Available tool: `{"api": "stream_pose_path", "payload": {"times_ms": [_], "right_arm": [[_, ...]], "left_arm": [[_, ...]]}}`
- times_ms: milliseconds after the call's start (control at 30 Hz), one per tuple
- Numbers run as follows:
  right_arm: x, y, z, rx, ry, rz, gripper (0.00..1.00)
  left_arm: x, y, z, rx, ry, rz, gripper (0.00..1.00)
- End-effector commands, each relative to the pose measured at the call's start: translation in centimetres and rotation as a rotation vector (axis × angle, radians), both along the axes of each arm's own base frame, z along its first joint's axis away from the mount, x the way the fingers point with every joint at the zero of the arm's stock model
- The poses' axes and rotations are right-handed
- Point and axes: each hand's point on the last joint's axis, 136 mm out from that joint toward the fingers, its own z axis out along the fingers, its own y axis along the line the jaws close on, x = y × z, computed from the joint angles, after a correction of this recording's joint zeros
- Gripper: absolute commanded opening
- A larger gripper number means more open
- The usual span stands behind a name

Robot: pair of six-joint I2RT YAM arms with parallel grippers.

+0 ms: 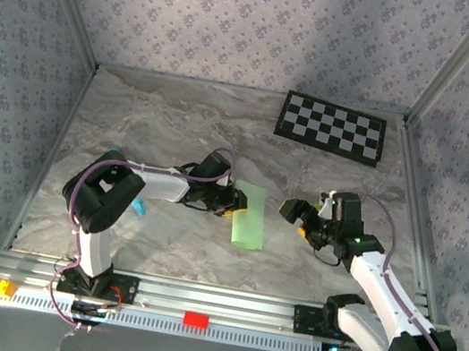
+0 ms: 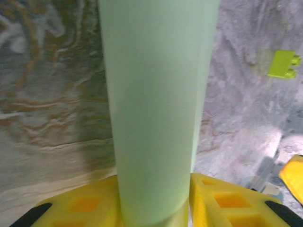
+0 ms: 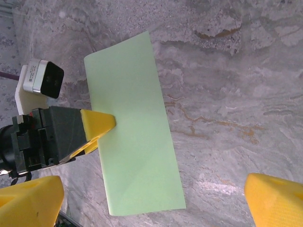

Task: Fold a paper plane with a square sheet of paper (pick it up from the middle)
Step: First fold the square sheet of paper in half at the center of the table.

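half-folded sheet at mid-table, left fingers at its edge

the square sheet of paper is seen at the centre of the overhead view, lying on the marbled table as a long pale green rectangle. a first fold down the middle is therefore judged to be made already, and no dart shape is formed yet. the left gripper is placed at the sheet's left long edge. in the right wrist view one of its yellow fingertips is seen overlapping that edge, and in the left wrist view the paper runs up the frame between the two yellow fingers. whether the paper is pinched or merely straddled cannot be told. the right gripper is held just right of the sheet, its jaws spread wide with nothing between them.

the step in hand is judged to be setting the centre crease. it would be done well if the doubled layers are matched at their edges, the fold is pressed flat along its whole length, and the sheet is pinned by one gripper before it is let go by the other. thin paper is likely to spring open or slide on the smooth surface.

a black-and-white checkerboard lies in the upper right, well apart. a small cyan-blue stick lies beside the left arm, left of centre. a lime block is seen at the upper right of the left wrist view. none of these is judged to be in the way.
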Motion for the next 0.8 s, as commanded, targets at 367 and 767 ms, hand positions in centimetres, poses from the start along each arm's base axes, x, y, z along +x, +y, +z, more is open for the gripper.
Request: {"api": "stream_pose_path", "payload": {"times_ms": [367, 767], "right_arm": [[1.7, -0.8, 0.1, -0.088, -0.026, -0.131, 0.99], [3.0, 0.5, 0.2, -0.132, 0.012, -0.02, 0.99]], "left_arm": [[0.4, -0.1, -0.9, 0.074, -0.046, -0.096, 0.35], [0.9, -0.2, -1.3, 0.09, -0.038, -0.106, 0.36]]}}
